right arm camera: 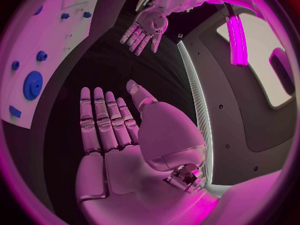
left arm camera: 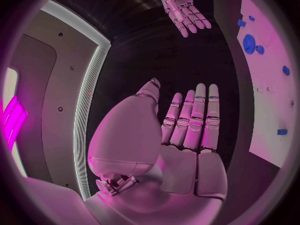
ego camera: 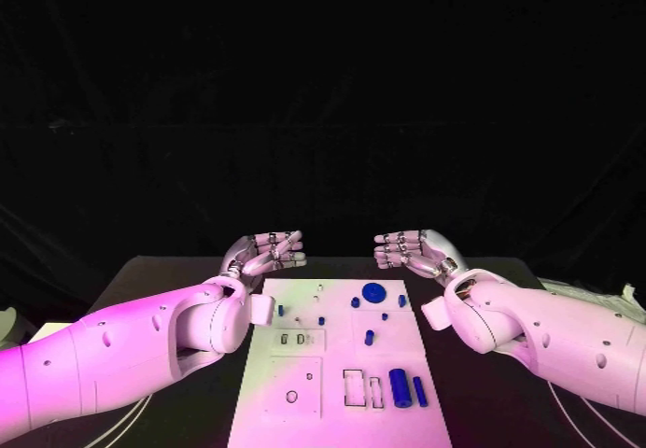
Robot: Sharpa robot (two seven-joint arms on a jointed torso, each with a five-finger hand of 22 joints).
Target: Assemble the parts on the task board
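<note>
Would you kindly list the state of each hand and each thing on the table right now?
Left hand: open, fingers apart, holding nothing, raised beyond the board's far edge.
Right hand: open, holding nothing, raised opposite the left hand.
Task board: lying flat on the table, untouched.
Blue disc: on the board near its far end.
Blue cylinder: lying on the board's near right part.

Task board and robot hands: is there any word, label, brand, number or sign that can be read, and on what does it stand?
None can be read.
Task board: only outlined slots and blue parts; no text shows.
Left robot hand and right robot hand: no marking shows; both are open and hold nothing.
</note>
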